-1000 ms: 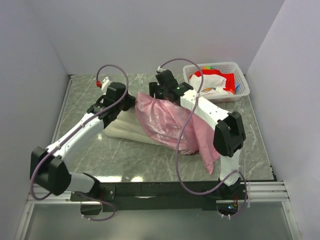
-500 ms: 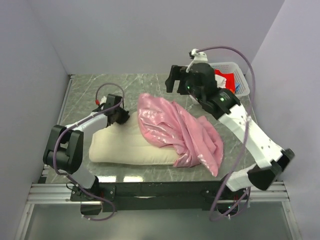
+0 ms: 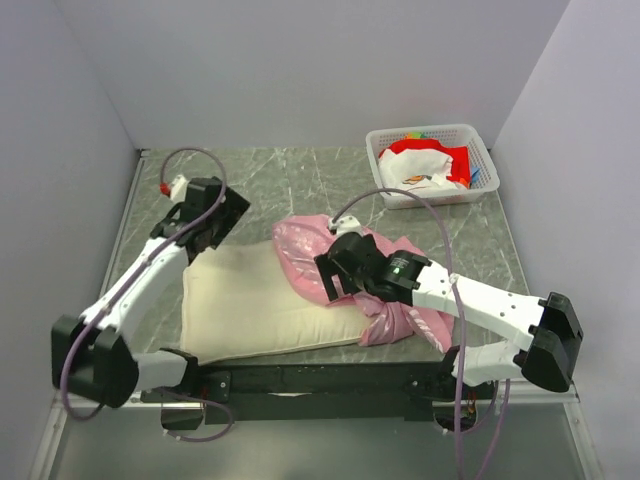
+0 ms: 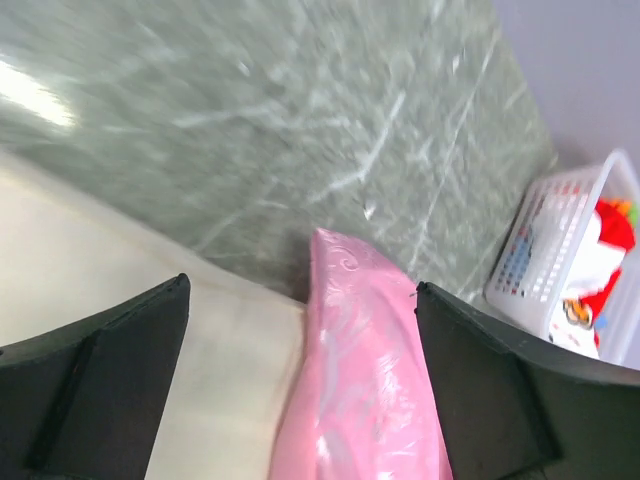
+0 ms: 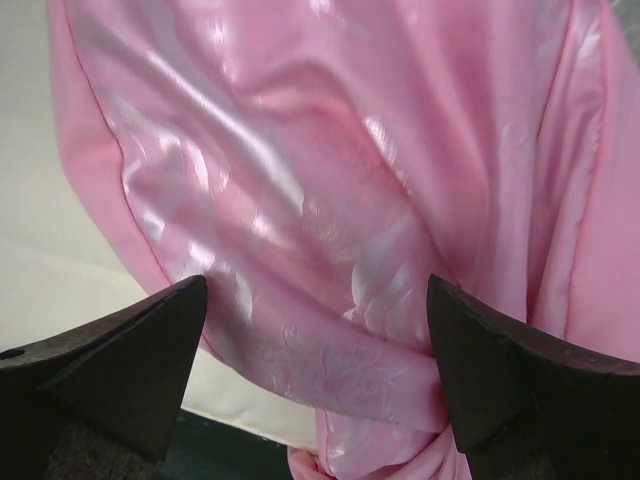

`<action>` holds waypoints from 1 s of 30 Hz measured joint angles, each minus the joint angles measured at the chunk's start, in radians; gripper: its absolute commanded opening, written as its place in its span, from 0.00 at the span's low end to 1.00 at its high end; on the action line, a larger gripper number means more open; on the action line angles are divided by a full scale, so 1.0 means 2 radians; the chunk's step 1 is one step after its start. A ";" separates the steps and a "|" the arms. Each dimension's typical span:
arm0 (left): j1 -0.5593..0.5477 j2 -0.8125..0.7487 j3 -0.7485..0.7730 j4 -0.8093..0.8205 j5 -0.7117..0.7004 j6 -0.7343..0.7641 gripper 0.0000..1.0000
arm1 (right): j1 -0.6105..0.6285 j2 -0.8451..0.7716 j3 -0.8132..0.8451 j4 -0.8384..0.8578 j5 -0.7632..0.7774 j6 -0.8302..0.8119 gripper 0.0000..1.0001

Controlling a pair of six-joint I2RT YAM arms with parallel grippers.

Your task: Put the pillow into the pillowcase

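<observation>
The cream-white pillow [image 3: 250,310] lies flat near the table's front edge, its right end under the pink pillowcase [image 3: 305,255]. The pillowcase is crumpled and bunched, trailing off to the right. My left gripper [image 3: 223,232] hovers open over the pillow's far left corner. In the left wrist view its gripper [image 4: 300,385] frames the pillow [image 4: 200,380] and a pillowcase [image 4: 365,380] fold, gripping neither. My right gripper [image 3: 332,280] stands open low over the pink heap. The right wrist view shows that gripper [image 5: 315,365] with wide jaws straddling a pillowcase [image 5: 330,200] fold, above the pillow [image 5: 60,270].
A white plastic basket [image 3: 480,150] with red and white items sits at the back right corner; it also shows in the left wrist view, basket [image 4: 560,260]. Grey marble tabletop [image 3: 300,185] lies bare behind the pillow. Walls enclose three sides.
My left gripper opened, released the pillow's corner and drew back left. The right arm swung from the back near the basket down onto the pillowcase. The pillowcase is more bunched now.
</observation>
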 measured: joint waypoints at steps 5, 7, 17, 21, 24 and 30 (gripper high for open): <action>0.002 -0.114 -0.016 -0.092 -0.085 -0.010 0.99 | 0.023 -0.014 -0.018 -0.010 -0.002 0.002 0.94; 0.003 -0.157 -0.045 -0.123 -0.105 -0.020 1.00 | 0.028 -0.027 -0.020 -0.005 -0.010 0.001 0.90; 0.006 -0.248 -0.212 -0.183 -0.106 -0.070 0.55 | 0.029 0.035 -0.030 0.005 -0.070 -0.013 0.21; 0.009 -0.216 -0.238 -0.107 -0.082 -0.040 0.01 | 0.023 0.094 0.023 -0.039 -0.063 -0.012 0.11; 0.010 -0.182 -0.245 -0.030 -0.063 -0.025 0.01 | 0.018 0.123 0.119 -0.095 -0.055 -0.014 0.06; -0.006 -0.167 -0.241 0.041 -0.051 -0.026 0.01 | 0.030 0.198 0.414 -0.174 -0.073 -0.014 0.01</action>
